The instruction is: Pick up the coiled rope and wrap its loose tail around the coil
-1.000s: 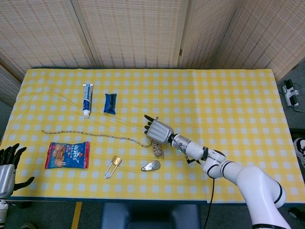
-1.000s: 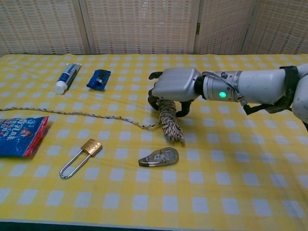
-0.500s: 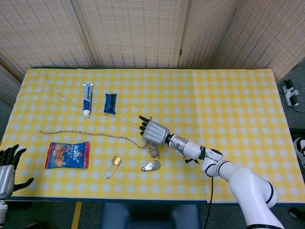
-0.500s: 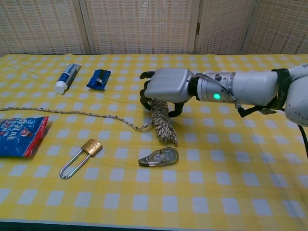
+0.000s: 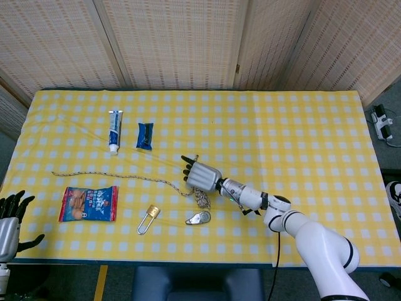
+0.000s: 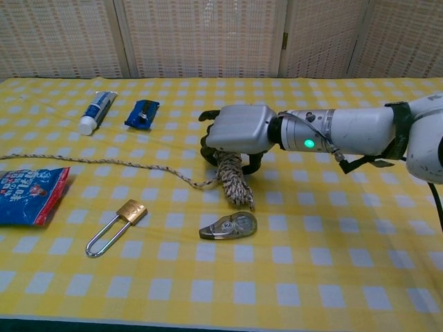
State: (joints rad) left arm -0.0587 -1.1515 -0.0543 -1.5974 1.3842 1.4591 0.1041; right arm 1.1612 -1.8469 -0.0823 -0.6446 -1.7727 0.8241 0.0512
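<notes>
The coiled rope (image 6: 234,182) is a speckled beige bundle near the table's middle; its coil (image 5: 202,198) shows below my right hand in the head view. My right hand (image 6: 235,131) (image 5: 200,176) grips the coil's upper end, fingers curled around it. The loose tail (image 6: 104,163) (image 5: 113,176) trails left across the yellow checked cloth toward the table's left edge. My left hand (image 5: 11,221) hangs off the table's near left corner, fingers apart, holding nothing.
A padlock (image 6: 114,225), a tape dispenser (image 6: 229,225) and a snack packet (image 6: 26,194) lie near the front. A toothpaste tube (image 6: 96,111) and a blue packet (image 6: 142,113) lie farther back on the left.
My right hand has carried the coil leftward and slightly toward the front, dragging the tail with it. The left hand has stayed at the same height.
</notes>
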